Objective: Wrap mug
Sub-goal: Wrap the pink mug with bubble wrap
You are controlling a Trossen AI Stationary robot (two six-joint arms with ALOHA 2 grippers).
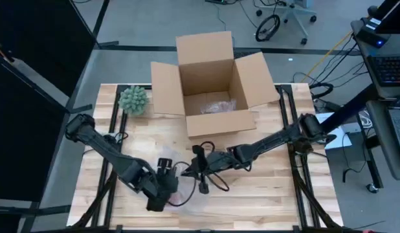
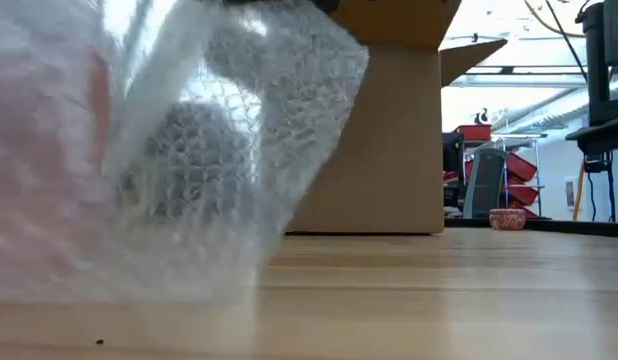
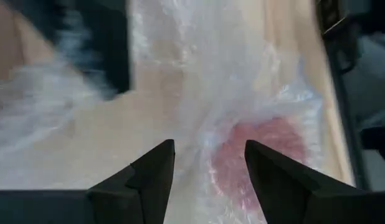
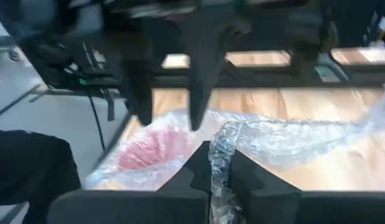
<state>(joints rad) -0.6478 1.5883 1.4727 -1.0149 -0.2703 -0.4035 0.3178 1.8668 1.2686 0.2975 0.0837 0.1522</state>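
**Inspector:** Wooden slats make up the table (image 1: 265,188), correct? Report your pincers first.

**Operator:** Correct. My right gripper (image 4: 222,163) is clenched on a twisted strand of bubble wrap (image 4: 286,140); the plastic runs up between both fingers. In the high view that gripper (image 1: 201,169) sits near the table's front middle. My left gripper (image 3: 208,163) is released, fingers spread, hovering just above the wrap. From overhead it (image 1: 162,188) lies close beside the right one, toward the front-left.

**Inspector:** The mug?

**Operator:** I see only a pink-red shape (image 3: 258,152) under the clear film. Its outline is blurred by the wrap; no handle can be made out. It lies just beyond my left fingertips, slightly toward one finger, not touched. From the right wrist it (image 4: 154,149) shows beside the strand I hold.

**Inspector:** Farther out?

**Operator:** Loose wrap (image 2: 179,150) billows close to the low camera. Behind stands an open cardboard box (image 1: 210,87) with more crumpled film inside, and a small green plant (image 1: 133,99) just beside its left flap.
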